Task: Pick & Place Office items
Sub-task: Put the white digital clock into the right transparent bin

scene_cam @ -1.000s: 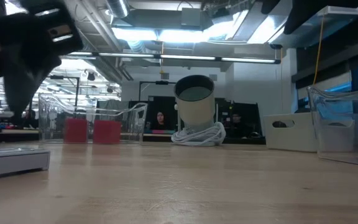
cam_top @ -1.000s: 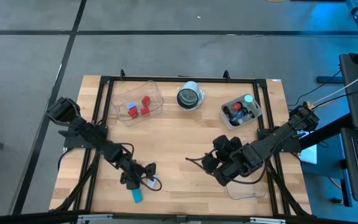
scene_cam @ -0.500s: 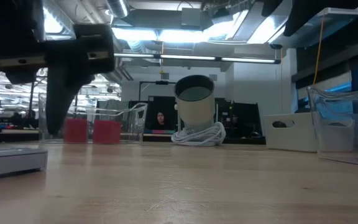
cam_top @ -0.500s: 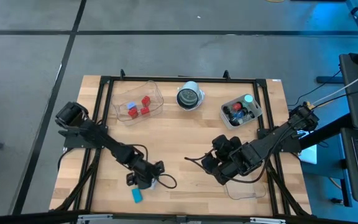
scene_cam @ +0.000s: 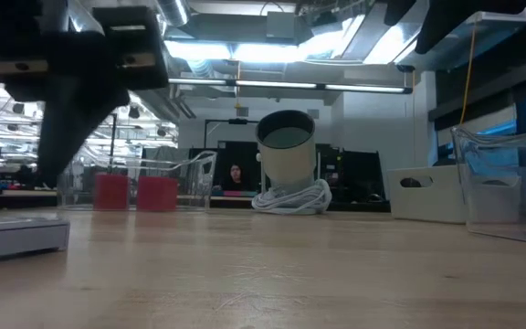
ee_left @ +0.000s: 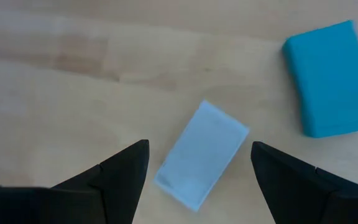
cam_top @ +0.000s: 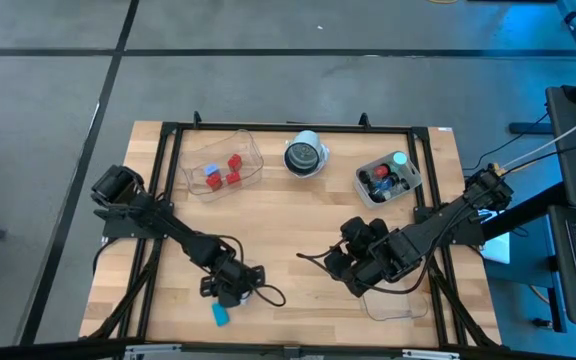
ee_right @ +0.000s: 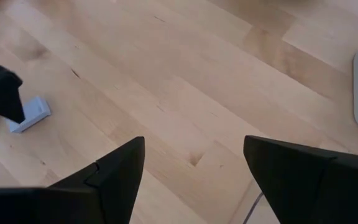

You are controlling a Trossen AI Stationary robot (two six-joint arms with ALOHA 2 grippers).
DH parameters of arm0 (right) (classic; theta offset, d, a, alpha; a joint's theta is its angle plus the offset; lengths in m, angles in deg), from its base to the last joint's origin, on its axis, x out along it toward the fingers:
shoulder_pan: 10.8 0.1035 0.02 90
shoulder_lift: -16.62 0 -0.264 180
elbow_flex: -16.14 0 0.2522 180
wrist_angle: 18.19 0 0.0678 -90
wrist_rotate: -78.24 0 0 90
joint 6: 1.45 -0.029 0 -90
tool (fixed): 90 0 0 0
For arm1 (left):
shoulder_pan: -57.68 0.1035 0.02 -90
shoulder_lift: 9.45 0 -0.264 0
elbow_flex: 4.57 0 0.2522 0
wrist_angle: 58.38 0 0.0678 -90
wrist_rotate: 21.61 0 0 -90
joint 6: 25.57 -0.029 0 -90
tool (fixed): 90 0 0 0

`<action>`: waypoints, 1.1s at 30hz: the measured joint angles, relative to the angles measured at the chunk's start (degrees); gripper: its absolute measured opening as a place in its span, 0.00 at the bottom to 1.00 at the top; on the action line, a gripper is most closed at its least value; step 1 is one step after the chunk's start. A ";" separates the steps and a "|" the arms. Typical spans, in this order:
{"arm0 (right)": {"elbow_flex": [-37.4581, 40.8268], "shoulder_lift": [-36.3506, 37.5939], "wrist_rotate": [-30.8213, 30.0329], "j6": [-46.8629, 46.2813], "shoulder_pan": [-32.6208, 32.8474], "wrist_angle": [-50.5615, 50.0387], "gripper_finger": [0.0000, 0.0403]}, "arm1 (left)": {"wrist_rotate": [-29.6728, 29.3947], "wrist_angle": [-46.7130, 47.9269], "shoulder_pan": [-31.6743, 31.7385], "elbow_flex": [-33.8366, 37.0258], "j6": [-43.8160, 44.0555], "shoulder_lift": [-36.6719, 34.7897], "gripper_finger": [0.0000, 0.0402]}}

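Note:
A pale white block (ee_left: 201,155) lies flat on the wooden table, with a teal block (ee_left: 328,78) a short way off; the teal block (cam_top: 219,315) sits near the table's front edge. My left gripper (cam_top: 233,290) hovers open just above the white block, and in its wrist view my left gripper (ee_left: 199,148) has one finger on each side of the block without touching it. My right gripper (cam_top: 340,262) hangs open above bare table right of centre; its wrist view shows my right gripper (ee_right: 193,143) with the white block (ee_right: 30,114) far off.
At the far left a clear tray (cam_top: 223,165) holds red and blue blocks. A round white-rimmed dark object (cam_top: 306,156) stands at the far middle, and a tray (cam_top: 389,178) of mixed pieces is at the far right. Another clear tray (cam_top: 398,306) lies under the right arm.
My left gripper has moved a little toward the table's right edge, coming over the white block, and has stayed open. The blocks have not moved.

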 joint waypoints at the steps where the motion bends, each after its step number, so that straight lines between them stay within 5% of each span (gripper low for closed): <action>1: 0.02 0.00 -0.02 0.00 0.00 0.00 0.69 | 0.64 -0.23 0.00 0.00 -0.52 0.00 0.70; 15: 0.02 0.00 -0.15 -0.28 -0.01 0.61 0.69 | 4.35 -0.89 0.18 -2.12 -9.41 5.84 0.70; 24: 0.04 0.00 -0.15 -0.24 -0.01 0.63 0.69 | 6.39 1.45 2.66 -2.25 -4.54 7.06 0.69; 33: 0.07 -0.11 -0.62 1.62 -0.01 0.61 0.69 | 3.49 2.37 2.93 -2.16 6.37 6.74 0.44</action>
